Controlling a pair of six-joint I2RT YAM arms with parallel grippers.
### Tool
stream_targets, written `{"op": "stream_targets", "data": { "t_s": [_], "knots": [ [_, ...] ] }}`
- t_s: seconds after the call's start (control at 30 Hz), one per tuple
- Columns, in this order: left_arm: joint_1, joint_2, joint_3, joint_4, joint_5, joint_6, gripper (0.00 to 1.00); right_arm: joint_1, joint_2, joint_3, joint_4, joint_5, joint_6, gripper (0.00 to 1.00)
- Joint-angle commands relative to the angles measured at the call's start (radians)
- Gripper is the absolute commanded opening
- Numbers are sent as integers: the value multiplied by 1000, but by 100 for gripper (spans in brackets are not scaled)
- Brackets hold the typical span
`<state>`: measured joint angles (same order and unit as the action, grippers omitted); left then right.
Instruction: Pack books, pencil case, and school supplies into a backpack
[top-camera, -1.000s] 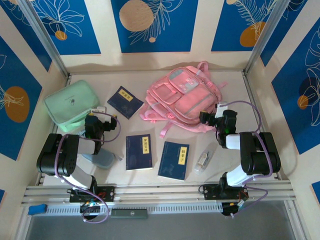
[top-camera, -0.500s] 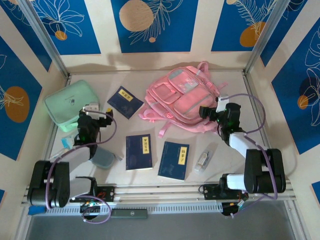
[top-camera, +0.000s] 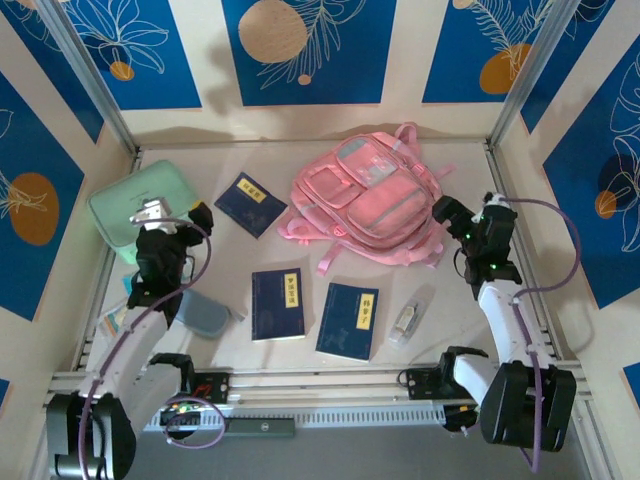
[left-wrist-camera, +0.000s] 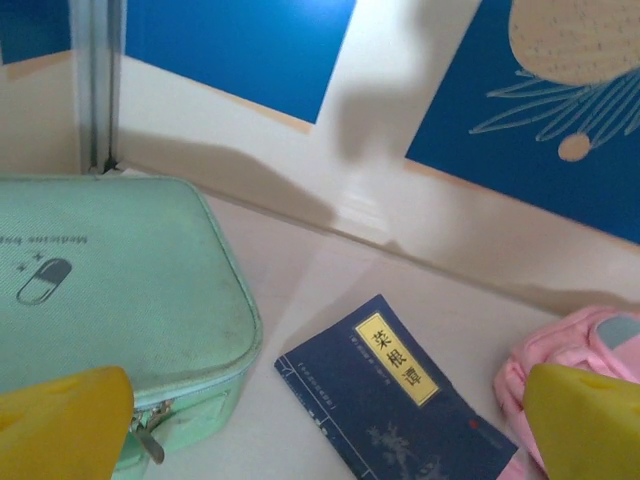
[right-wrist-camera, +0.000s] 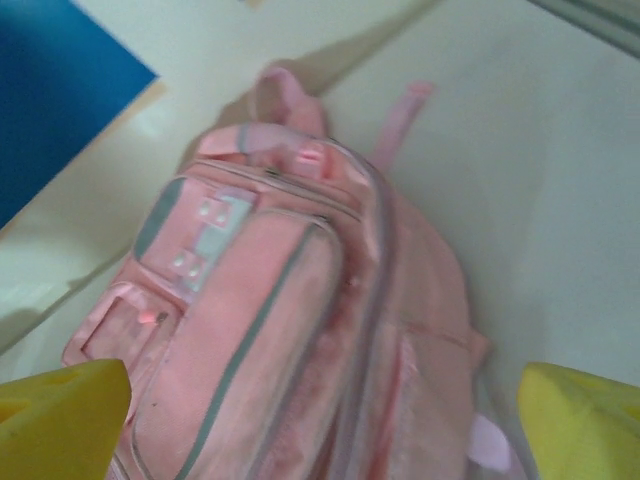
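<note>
My left end effector, released and empty, has swung up near the mint-green case at middle left. My right end effector, also released, has reached the pink backpack, upper centre. Books and pencil case lie unpacked lower centre on the desk: packing looks barely begun.

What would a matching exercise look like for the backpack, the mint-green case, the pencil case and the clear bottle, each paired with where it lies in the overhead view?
Things:
1. backpack
2. mint-green case
3. pencil case
4. clear bottle

Places:
A. near side, right of centre
B. far side, left corner
C. far side, right of centre
D. near side, left

Pairs: 1-C, 2-B, 3-D, 4-A
</note>
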<state>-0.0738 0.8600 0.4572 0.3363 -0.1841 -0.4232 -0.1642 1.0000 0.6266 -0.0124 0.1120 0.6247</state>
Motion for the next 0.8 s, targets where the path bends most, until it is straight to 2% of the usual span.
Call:
{"op": "stream_targets", "data": {
  "t_s": [0.0, 0.23, 0.43, 0.6, 0.77],
  "knots": [
    [7, -21, 86, -246, -26, -122, 99, 0, -1, 94, -207, -51, 110, 99],
    [4, -1, 185, -502, 122, -201, 99, 30, 78, 218, -506, -116, 97, 99],
    [-52, 34, 175, -528, 307, -308, 99, 32, 125, 252, -665, -199, 48, 99],
    [-186, 76, 179, -552, 285, -349, 100, 32, 160, 218, -701, -262, 44, 99],
    [-328, 140, 181, -465, 227, -398, 100, 50, 210, 182, -646, -300, 67, 99]
  ]
}}
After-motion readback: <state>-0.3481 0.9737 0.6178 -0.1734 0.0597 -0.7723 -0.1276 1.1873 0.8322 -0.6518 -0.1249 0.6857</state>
